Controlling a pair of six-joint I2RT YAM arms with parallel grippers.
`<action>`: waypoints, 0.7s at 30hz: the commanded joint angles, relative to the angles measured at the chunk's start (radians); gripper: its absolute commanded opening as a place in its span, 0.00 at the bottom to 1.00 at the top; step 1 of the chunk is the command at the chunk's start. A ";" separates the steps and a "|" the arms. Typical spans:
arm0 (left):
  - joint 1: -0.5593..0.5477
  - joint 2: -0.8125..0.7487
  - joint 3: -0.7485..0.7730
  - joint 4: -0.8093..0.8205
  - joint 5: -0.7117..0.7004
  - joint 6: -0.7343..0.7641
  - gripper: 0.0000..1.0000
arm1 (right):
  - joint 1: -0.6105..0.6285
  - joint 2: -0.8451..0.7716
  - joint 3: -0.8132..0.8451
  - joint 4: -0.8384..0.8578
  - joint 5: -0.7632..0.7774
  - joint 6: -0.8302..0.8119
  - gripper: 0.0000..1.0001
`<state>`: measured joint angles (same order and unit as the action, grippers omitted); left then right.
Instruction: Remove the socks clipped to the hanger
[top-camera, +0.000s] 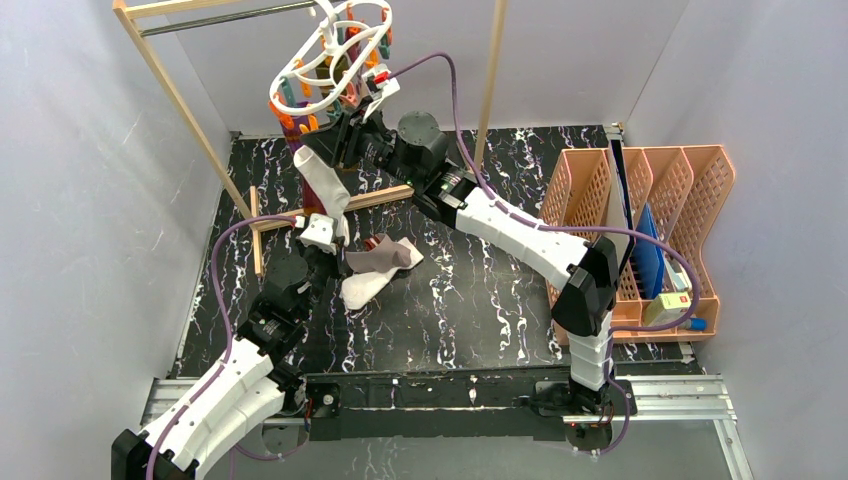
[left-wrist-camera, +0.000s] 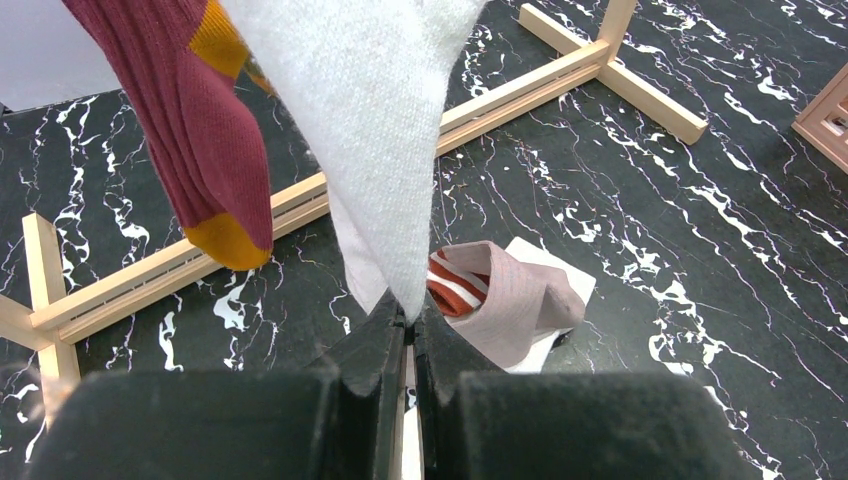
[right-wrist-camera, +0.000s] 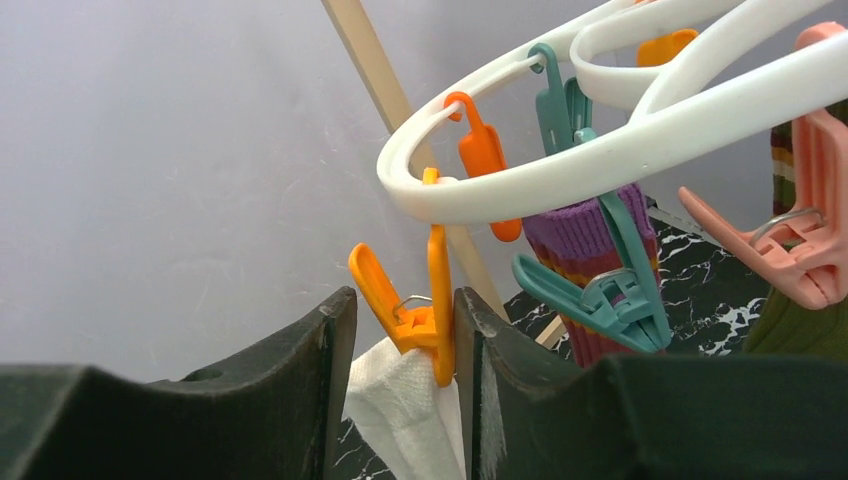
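Top external: hanger (top-camera: 335, 55) hangs tilted from the rack (top-camera: 180, 97) top bar at the back. White sock (top-camera: 325, 185) is clipped to it and stretched down toward the near right. Two loose socks (top-camera: 380, 268) lie on the table (top-camera: 480, 300) just right of its lower end, one tan over one white. Organizer (top-camera: 700, 180) stands far right, well apart. Purple cable (top-camera: 450, 90) loops up beside the rack's right post, near the hanger.

Left wrist: left gripper (left-wrist-camera: 408, 330) has its jaws almost together, pinching the white sock's lower tip. The fabric rises from them as a taut wedge. Maroon sock (left-wrist-camera: 200, 130) with an orange toe hangs just left of it, clear of my fingers. The rack's base bar runs behind both.

Right wrist: right gripper (right-wrist-camera: 400, 370) has its jaws drawn in on the orange peg (right-wrist-camera: 438, 300) that clips the white sock's top. Both fingers look to be against the peg, and the peg grips the fabric. Teal peg (right-wrist-camera: 625, 300) just right holds a purple striped sock (right-wrist-camera: 585, 235), crowding the right finger. Pink peg (right-wrist-camera: 820, 180) is beyond it.

Hard to see: from the top camera both sets of fingertips are hidden by the wrists. The left wrist view cuts off the sock tops. Olive fabric (right-wrist-camera: 790, 335) under the pink peg is cut off, so I can't tell what it is. I can't count the socks left on the hanger.
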<state>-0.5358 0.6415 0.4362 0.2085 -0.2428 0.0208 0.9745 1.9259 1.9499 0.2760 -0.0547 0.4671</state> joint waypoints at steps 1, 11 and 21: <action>0.002 -0.013 -0.009 -0.004 0.005 -0.009 0.00 | 0.009 -0.025 0.000 0.078 0.013 0.003 0.46; 0.002 -0.010 -0.010 -0.004 0.008 -0.010 0.00 | 0.009 -0.026 -0.020 0.099 0.018 0.014 0.31; 0.003 -0.043 -0.011 -0.021 0.010 -0.008 0.00 | 0.010 -0.030 -0.023 0.104 0.022 0.014 0.14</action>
<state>-0.5358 0.6254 0.4358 0.2043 -0.2424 0.0177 0.9775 1.9259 1.9316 0.3176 -0.0471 0.4728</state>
